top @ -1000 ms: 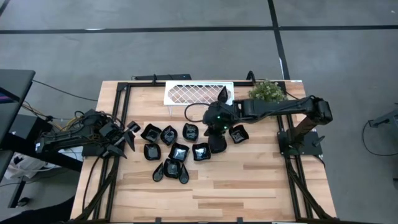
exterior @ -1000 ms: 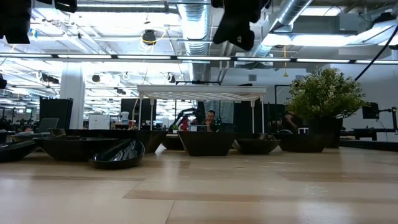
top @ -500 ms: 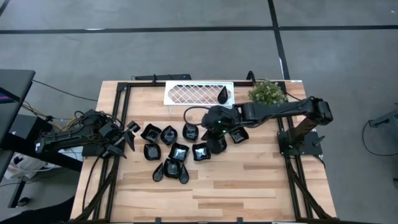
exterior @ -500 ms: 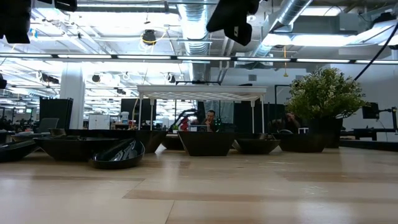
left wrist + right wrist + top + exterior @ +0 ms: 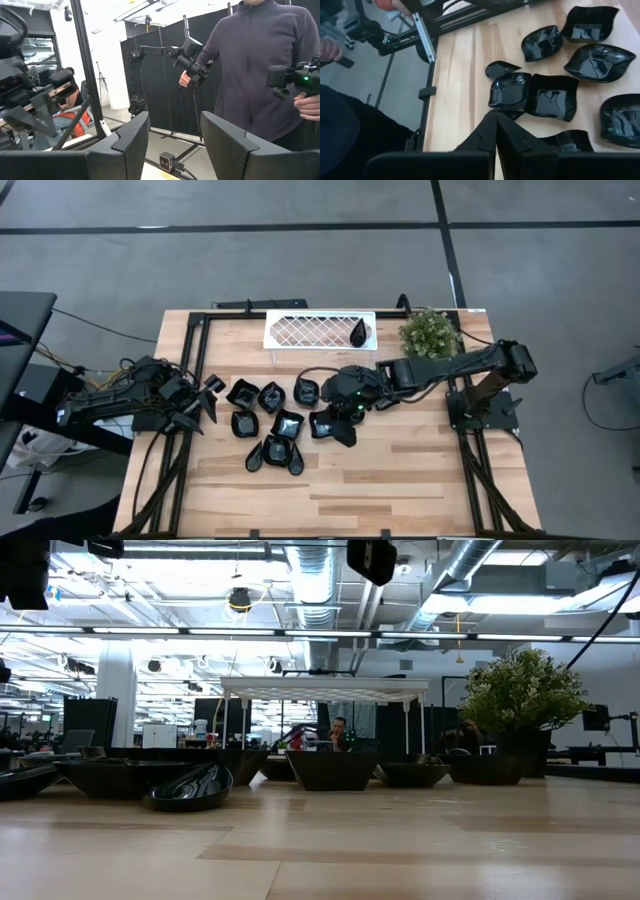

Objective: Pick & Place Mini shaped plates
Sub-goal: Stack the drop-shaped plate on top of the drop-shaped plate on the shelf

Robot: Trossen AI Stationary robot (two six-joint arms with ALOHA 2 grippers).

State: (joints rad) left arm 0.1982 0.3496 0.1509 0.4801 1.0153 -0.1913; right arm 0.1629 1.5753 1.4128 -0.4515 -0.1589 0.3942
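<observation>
Your right pincer [image 5: 343, 432] hangs clenched and empty over the mini shaped plates [image 5: 287, 423] clustered mid-desk [image 5: 400, 480], one teardrop plate [image 5: 358, 333] already on the white tray [image 5: 300, 330]. Your left pincer [image 5: 205, 408] waits released at the desk's left edge, clear of the work.

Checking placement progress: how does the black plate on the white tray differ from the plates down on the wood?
The teardrop plate lies alone on the white lattice tray, at its right end. The other mini plates lie clustered on the table, several squarish with wavy rims. All are small and glossy black.
</observation>
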